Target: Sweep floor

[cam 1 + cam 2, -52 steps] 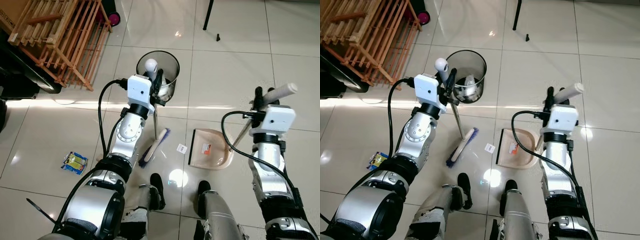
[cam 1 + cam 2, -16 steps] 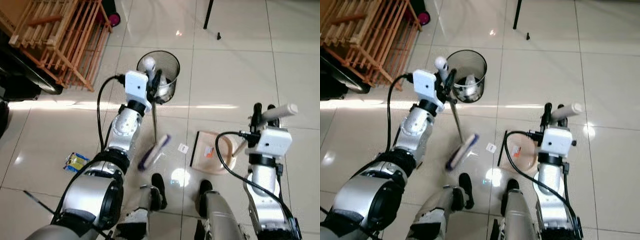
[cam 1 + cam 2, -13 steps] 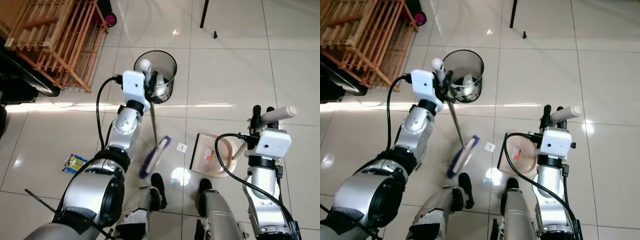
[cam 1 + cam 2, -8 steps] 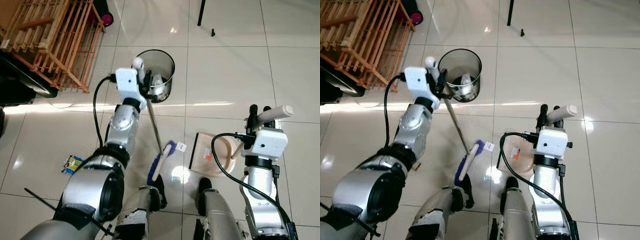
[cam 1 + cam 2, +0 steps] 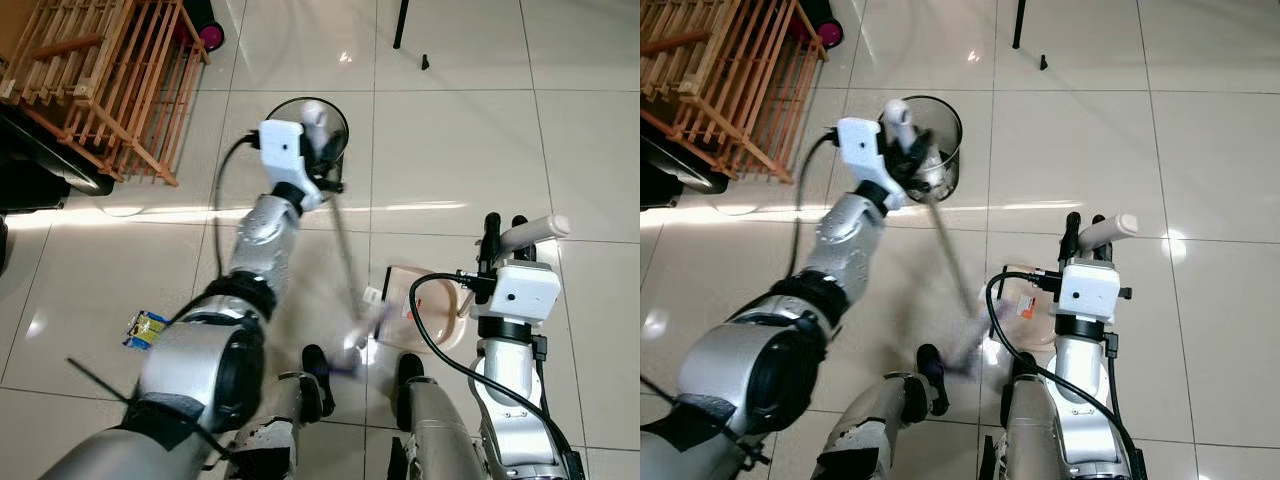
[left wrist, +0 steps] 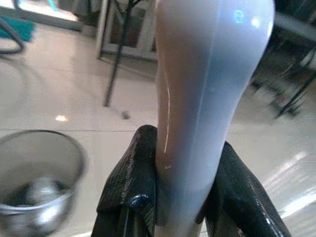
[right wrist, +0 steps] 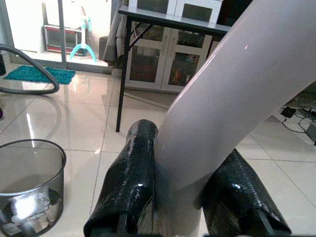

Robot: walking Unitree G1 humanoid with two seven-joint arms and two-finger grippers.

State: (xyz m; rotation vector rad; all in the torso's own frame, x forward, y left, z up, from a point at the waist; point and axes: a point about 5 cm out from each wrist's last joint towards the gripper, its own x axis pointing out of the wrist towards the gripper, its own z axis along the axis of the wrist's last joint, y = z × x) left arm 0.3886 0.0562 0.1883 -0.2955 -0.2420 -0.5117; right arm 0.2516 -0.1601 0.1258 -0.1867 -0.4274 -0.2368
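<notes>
My left gripper (image 5: pixel 322 148) is shut on the white handle of a broom (image 6: pixel 197 94), just in front of the bin. The thin stick slants down to the right. Its blue brush head (image 5: pixel 352 348) is a blur on the tiles, right at the near left edge of the beige dustpan (image 5: pixel 436 312). A small white paper scrap (image 5: pixel 372 296) lies at the pan's left edge. My right gripper (image 5: pixel 503 232) is shut on the dustpan's white handle (image 7: pixel 232 84), holding the pan flat on the floor.
A round metal wire bin (image 5: pixel 940 128) with crumpled rubbish stands behind the left gripper. A wooden rack (image 5: pixel 105 70) is at the far left, and a snack wrapper (image 5: pixel 147 326) lies on the tiles to the left. A black stand leg (image 5: pixel 401 25) is ahead. My feet (image 5: pixel 316 376) are just behind the brush.
The broom head has swung to the right across the tiles, from left of the scrap to the dustpan's edge. My left gripper shifted right in front of the bin. The dustpan stayed put.
</notes>
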